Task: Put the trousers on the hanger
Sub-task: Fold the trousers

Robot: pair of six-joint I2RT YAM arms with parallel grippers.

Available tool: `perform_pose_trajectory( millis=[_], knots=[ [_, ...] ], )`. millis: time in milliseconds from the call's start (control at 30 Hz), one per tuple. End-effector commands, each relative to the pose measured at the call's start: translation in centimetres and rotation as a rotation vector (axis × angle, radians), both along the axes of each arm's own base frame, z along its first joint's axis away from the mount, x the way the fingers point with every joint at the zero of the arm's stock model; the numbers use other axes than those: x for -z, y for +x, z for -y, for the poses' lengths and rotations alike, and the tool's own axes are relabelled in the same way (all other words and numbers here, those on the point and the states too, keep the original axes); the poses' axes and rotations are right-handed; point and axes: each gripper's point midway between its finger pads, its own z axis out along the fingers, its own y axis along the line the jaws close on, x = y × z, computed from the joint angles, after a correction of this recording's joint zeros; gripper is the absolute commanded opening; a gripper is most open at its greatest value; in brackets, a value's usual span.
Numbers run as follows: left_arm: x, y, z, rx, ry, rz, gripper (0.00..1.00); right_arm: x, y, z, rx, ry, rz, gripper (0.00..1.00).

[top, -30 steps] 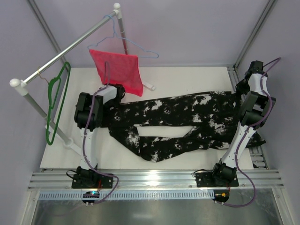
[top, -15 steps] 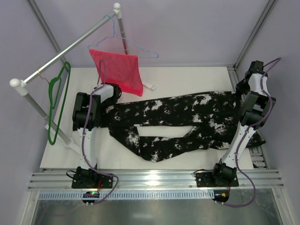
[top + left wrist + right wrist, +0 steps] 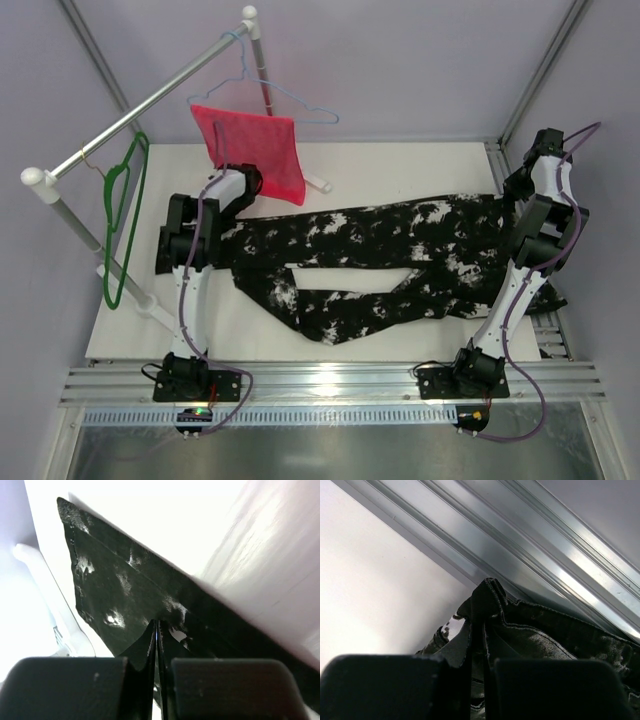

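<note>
**Trousers pinched at the right end, flat on the counter**

Far left, the green hanger (image 3: 125,215) hangs off the slanted rail (image 3: 130,115) at the counter's (image 3: 400,165) left edge. The left arm (image 3: 190,290) is folded at the elbow, and the left end effector (image 3: 156,626) is shut on top of the trousers (image 3: 380,250), just below the red cloth (image 3: 255,150). The trousers stretch right across, with bare counter behind them. The right arm (image 3: 510,300) stands tall, and the right end effector (image 3: 483,622) is clamped on the fabric's edge beside the metal track (image 3: 545,555). Count: two arms, two hangers including the pale blue hanger (image 3: 275,95), one pair of trousers and one red cloth.
</note>
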Motion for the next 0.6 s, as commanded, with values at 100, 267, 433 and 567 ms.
perform_pose_trajectory(
  millis=[100,267,433,567],
  knots=[
    [1.4,4.2,0.4,0.012,-0.035,0.024,0.01,-4.9,1.2,7.1,0.152,-0.11,0.164,0.04],
    [2.0,5.8,-0.3,-0.003,-0.061,0.03,0.01,-5.0,1.4,7.5,0.148,-0.128,0.169,0.04],
    [-0.3,6.4,0.2,-0.012,-0.111,0.087,0.03,-5.4,1.8,6.2,0.101,-0.086,0.182,0.07],
    [-3.2,5.2,2.9,0.005,-0.216,0.174,0.1,-7.4,1.1,3.2,0.042,-0.081,0.162,0.41]
  ],
)
